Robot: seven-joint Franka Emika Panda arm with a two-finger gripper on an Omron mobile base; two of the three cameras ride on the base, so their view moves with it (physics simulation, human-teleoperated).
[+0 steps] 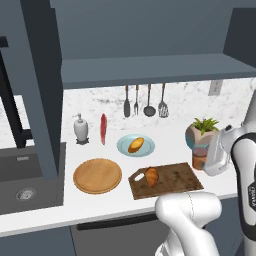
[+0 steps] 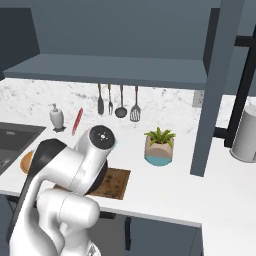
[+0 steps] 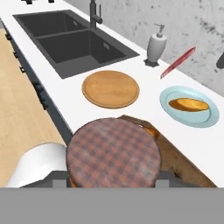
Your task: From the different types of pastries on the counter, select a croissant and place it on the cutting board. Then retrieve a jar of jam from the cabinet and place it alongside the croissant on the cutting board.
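One white marble surface (image 1: 170, 145), one double sink (image 3: 70, 37). One dark cutting board (image 1: 175, 177) with one croissant (image 1: 151, 176) on its left part. One round wooden plate (image 1: 97, 175) left of board. One blue plate (image 1: 126, 149) carrying one yellow bun (image 1: 136, 144). One potted plant (image 1: 202, 131). Four hanging utensils (image 1: 145, 102). One soap dispenser (image 1: 81, 129). Gripper (image 1: 207, 159) closed on one jar of jam (image 3: 113, 153), held above board's right end.

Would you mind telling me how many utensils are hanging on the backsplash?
4, in a row under the cabinet shelf: utensils, a ladle and a slotted spatula. None looks hidden.
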